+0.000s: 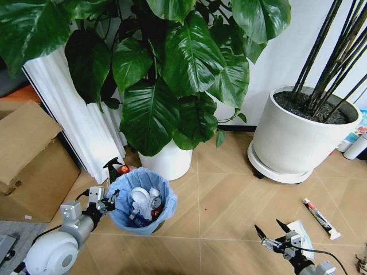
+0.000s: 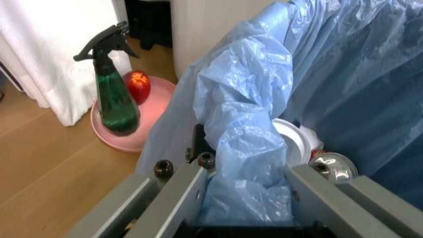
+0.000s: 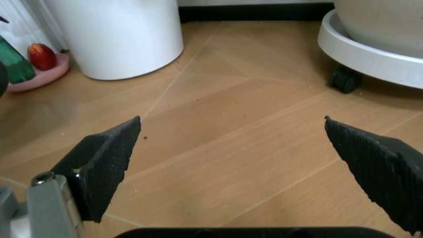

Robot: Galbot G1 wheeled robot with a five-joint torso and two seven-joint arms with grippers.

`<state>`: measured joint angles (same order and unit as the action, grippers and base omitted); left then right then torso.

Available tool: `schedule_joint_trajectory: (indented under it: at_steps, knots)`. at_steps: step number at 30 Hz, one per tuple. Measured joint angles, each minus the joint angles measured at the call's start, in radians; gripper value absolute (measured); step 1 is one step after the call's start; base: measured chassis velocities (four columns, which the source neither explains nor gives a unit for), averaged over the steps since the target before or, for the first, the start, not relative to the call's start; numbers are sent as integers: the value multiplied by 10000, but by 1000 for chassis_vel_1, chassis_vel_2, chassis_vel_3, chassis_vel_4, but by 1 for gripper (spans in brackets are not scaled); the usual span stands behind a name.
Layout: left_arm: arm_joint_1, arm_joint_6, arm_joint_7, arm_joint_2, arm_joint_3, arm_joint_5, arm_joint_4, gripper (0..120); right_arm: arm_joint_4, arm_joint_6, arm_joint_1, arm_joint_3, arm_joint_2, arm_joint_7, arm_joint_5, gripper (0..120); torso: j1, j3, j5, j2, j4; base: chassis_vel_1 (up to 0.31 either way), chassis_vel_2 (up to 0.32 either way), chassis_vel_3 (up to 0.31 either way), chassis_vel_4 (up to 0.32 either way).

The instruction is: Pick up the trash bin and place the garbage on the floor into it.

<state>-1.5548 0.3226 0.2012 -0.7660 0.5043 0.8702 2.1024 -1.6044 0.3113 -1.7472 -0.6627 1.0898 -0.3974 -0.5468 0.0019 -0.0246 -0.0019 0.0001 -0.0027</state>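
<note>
The trash bin [image 1: 141,201], small and lined with a crinkled light-blue bag [image 2: 317,74], is in front of the white plant pot. My left gripper [image 1: 109,201] is shut on its near-left rim, and bag plastic is bunched between the grey fingers [image 2: 173,198]. White pieces [image 1: 139,197] and a red scrap lie inside; a white disc [image 2: 292,141] shows past the rim. A tube [image 1: 320,217] lies on the floor [image 1: 229,200] at the right. A blue-white carton [image 1: 303,234] lies partly behind my right gripper [image 1: 270,229], which hangs open over bare tiles [image 3: 231,124].
A green spray bottle [image 2: 114,99] and a red fruit stand on a pink dish [image 2: 148,129] just beyond the bin. A large plant in a white pot [image 1: 167,160] is behind it, and a wheeled white pot [image 1: 298,137] is at the right. A cardboard box [image 1: 28,160] is at the left.
</note>
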Motion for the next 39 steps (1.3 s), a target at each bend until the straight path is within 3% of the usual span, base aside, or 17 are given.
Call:
schedule_joint_trajectory:
  at_steps: [39]
  knots:
    - [-81,3,37,-32,-15,-45,116,1,94,87,11,38,-82,-81,-198,100,1,0,1,-1,0,-68,-66,67,67]
